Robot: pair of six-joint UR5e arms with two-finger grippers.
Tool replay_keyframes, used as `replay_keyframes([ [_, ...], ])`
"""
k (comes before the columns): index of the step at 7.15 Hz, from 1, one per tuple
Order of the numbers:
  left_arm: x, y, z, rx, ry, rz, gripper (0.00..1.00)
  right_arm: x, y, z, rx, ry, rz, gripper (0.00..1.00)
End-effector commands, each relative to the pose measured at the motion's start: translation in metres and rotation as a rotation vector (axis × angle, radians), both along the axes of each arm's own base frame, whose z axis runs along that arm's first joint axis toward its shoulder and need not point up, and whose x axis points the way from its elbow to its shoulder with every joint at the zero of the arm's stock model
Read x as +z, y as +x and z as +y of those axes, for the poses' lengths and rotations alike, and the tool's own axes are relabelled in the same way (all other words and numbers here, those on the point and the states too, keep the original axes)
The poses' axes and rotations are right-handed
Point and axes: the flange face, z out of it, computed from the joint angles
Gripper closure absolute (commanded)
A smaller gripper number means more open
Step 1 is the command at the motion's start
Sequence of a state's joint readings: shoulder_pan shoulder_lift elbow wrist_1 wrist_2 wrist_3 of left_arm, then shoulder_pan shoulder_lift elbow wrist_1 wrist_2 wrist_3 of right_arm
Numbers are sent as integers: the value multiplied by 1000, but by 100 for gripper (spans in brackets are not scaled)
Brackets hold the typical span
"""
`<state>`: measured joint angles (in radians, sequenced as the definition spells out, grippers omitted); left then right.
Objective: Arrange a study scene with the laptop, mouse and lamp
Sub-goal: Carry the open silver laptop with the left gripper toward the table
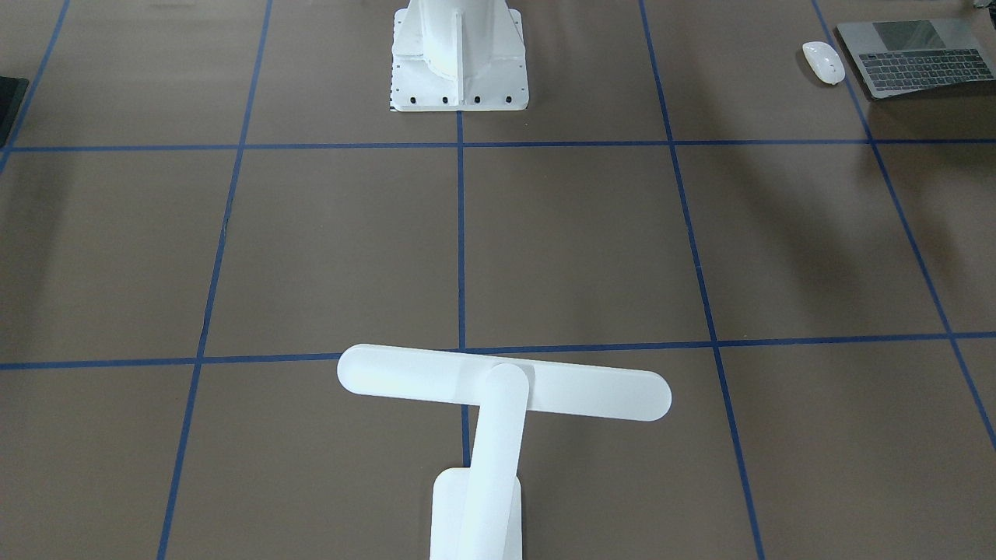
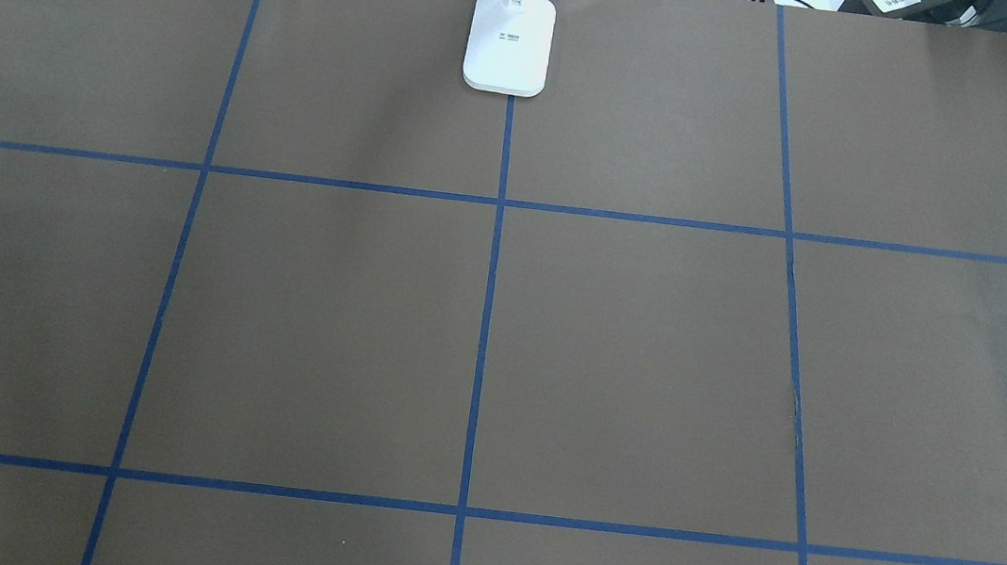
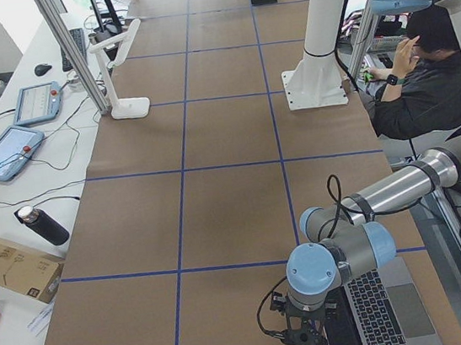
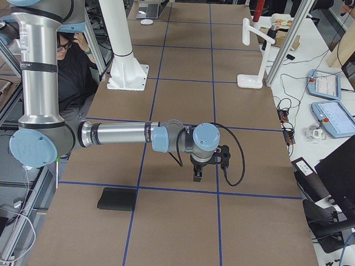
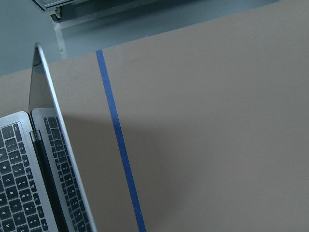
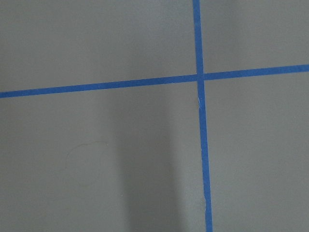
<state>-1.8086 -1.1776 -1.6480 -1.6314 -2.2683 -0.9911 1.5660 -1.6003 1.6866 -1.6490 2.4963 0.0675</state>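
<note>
Since the three items are not yet grouped, the setup is judged to be at its start. The laptop (image 1: 918, 58) is seen in the upper right corner of the front-facing view, with the lid raised and the keys and trackpad exposed. The mouse (image 1: 823, 62) is laid just beside it, toward frame centre, not touching. The lamp (image 1: 504, 389) is stood upright at lower centre of that view, on the middle tape line, well apart from both. In the overhead view only its base is shown, at top centre.

The left gripper (image 3: 299, 332) is held low at the bottom of the left side view, just beside the laptop's edge. In its wrist view the laptop's corner is framed at lower left, but no fingers are shown, so it cannot be told whether the jaws are wide or narrow. The right gripper (image 4: 197, 176) is hung over the table (image 4: 166, 233) near a tape crossing, mid-frame in the right side view; its opening cannot be told either.

A black pad (image 4: 117, 198) is noted at lower left of that view. A person (image 3: 422, 79) is seated at upper right of the left side view.

Left to do, by judgement: everything, as laptop, mouse and lamp are all to be brought together. The laptop is expected first, given the left gripper's position.
</note>
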Motion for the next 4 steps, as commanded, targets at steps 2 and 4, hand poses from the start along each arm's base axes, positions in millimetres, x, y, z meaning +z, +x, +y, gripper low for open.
replay_keyframes([
  [2,11,5,18,-2,-34,10,0,-3,0,-3,0,4,-3,0],
  [4,19,6,25,-2,-53,16,0,-1,1,-2,2,-2,-6,0],
])
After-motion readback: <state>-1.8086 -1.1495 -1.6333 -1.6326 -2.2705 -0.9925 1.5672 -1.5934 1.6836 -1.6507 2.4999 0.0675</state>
